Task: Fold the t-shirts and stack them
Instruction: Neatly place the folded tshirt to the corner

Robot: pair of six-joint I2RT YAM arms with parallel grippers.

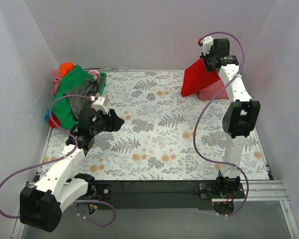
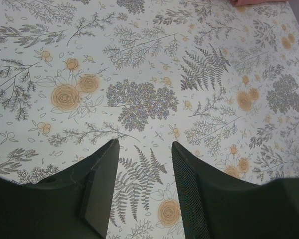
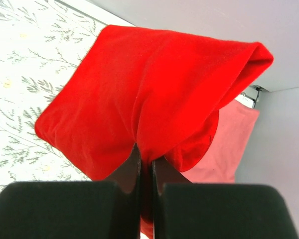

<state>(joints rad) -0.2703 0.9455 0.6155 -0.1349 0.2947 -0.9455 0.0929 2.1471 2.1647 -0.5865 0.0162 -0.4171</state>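
Note:
My right gripper (image 1: pixel 207 63) is shut on a folded bright red t-shirt (image 1: pixel 195 78) and holds it up at the far right corner. In the right wrist view the red t-shirt (image 3: pixel 144 94) hangs from my pinched jaws (image 3: pixel 145 162). Below it lies a dull rose-red t-shirt (image 1: pixel 215 91), which also shows in the right wrist view (image 3: pixel 228 144). A heap of t-shirts sits at the far left: green (image 1: pixel 72 89), grey (image 1: pixel 79 103), pink (image 1: pixel 58 75), orange (image 1: pixel 67 66). My left gripper (image 1: pixel 117 121) is open and empty above the floral cloth, right of the heap (image 2: pixel 144 149).
The floral grey-white table cloth (image 1: pixel 154 134) covers the table. White walls close in the back and both sides. A black rail (image 1: pixel 154 191) runs along the near edge. Purple cables loop from both arms.

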